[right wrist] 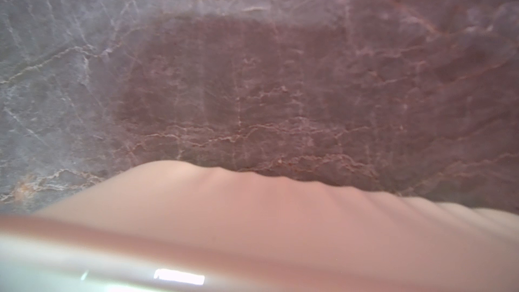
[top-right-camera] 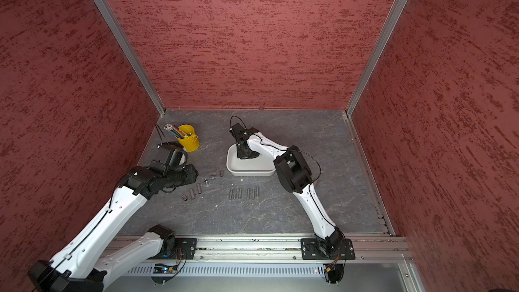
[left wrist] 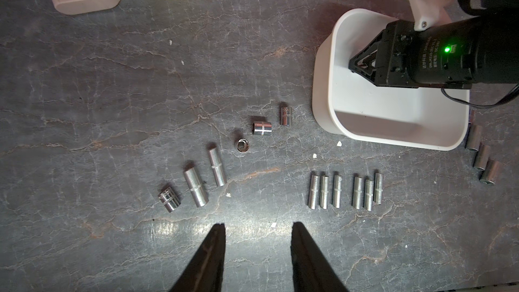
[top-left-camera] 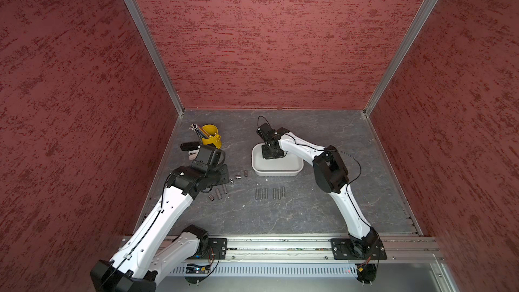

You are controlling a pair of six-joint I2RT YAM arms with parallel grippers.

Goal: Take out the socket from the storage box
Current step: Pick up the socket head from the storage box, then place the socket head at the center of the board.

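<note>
White storage box (top-left-camera: 276,172), yellow cup (top-left-camera: 212,135), silver sockets (left wrist: 337,191), veined grey tabletop (top-left-camera: 280,214).

White print runs along a label (left wrist: 429,58) on the black motor (left wrist: 455,60) at the right arm's wrist, above the storage box (left wrist: 320,91), in the left wrist view. The brand DAMIAO follows a few Chinese characters; the smaller lines below appear to read DM-J4310-2EC V1.1 and DC 24V. A green lamp (left wrist: 447,49) glows just beside the print. No other lettering can be read in any view.

Lab robot cell: red textured panels (top-left-camera: 252,37), aluminium frame posts (top-left-camera: 146,40), slotted mounting rail (top-left-camera: 280,245), slate-look tabletop (top-left-camera: 309,214).
</note>
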